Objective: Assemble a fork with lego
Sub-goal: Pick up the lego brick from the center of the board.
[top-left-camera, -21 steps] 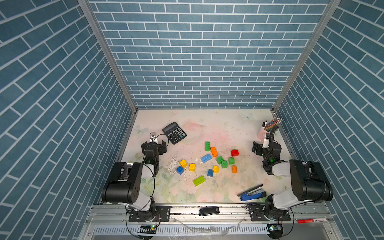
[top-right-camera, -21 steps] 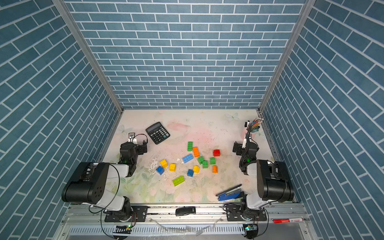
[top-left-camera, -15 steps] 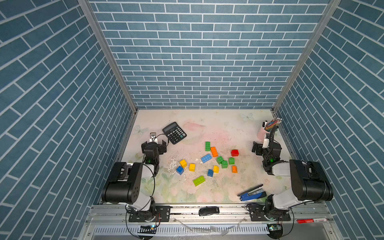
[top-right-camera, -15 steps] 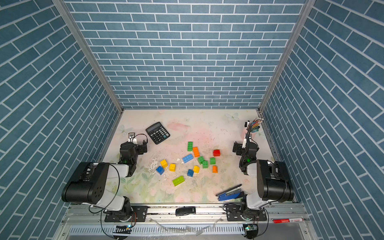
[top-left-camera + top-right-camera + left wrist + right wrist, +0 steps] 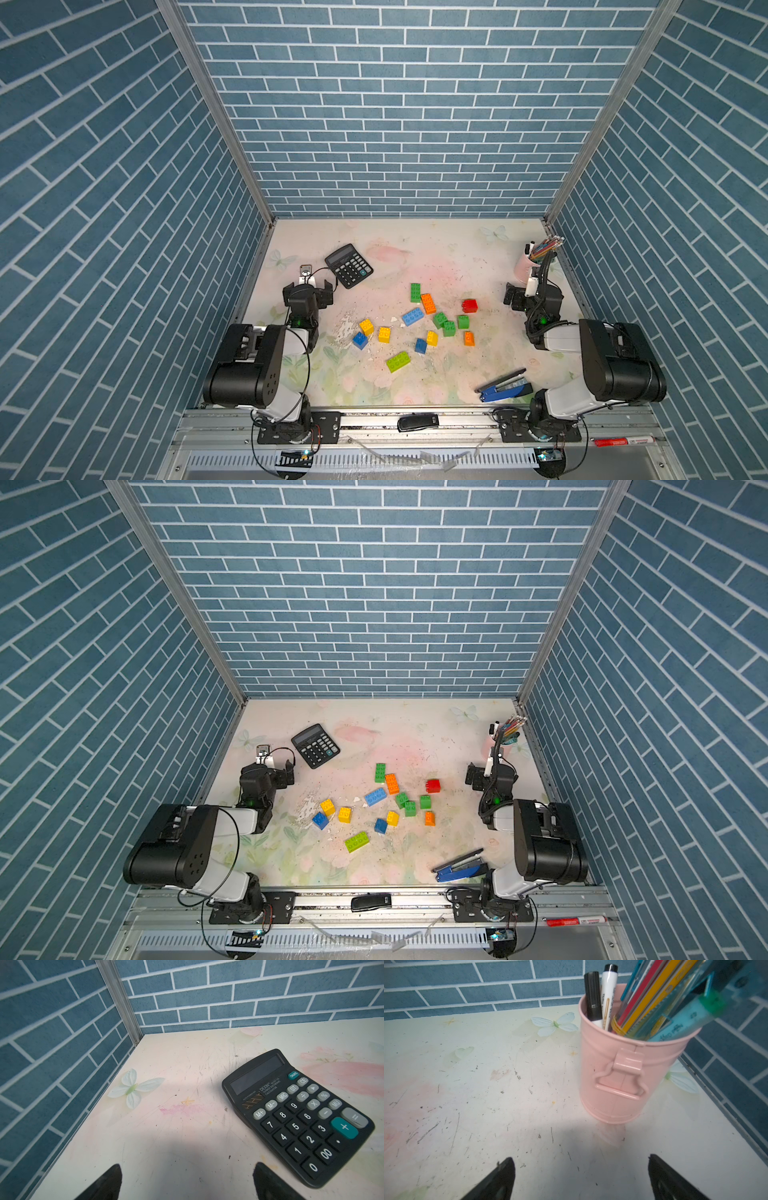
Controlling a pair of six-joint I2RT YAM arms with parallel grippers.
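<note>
The lego lies loose in the middle of the table in both top views: a green oblong (image 5: pixel 414 292) beside an orange one (image 5: pixel 428 303), a red brick (image 5: pixel 469 306), a blue oblong (image 5: pixel 412 317), a lime oblong (image 5: pixel 397 361), plus several small yellow, blue, green and orange pieces. No brick shows in either wrist view. My left gripper (image 5: pixel 308 287) (image 5: pixel 187 1180) rests low at the left edge, open and empty, next to the calculator. My right gripper (image 5: pixel 533 291) (image 5: pixel 581 1174) sits low at the right edge, open and empty, facing the pink cup.
A black calculator (image 5: pixel 348 266) (image 5: pixel 297 1115) lies at the back left. A pink cup (image 5: pixel 524 266) (image 5: pixel 616 1076) full of pens stands at the back right by the wall. A blue stapler (image 5: pixel 503 386) lies at the front right. Brick-patterned walls close in three sides.
</note>
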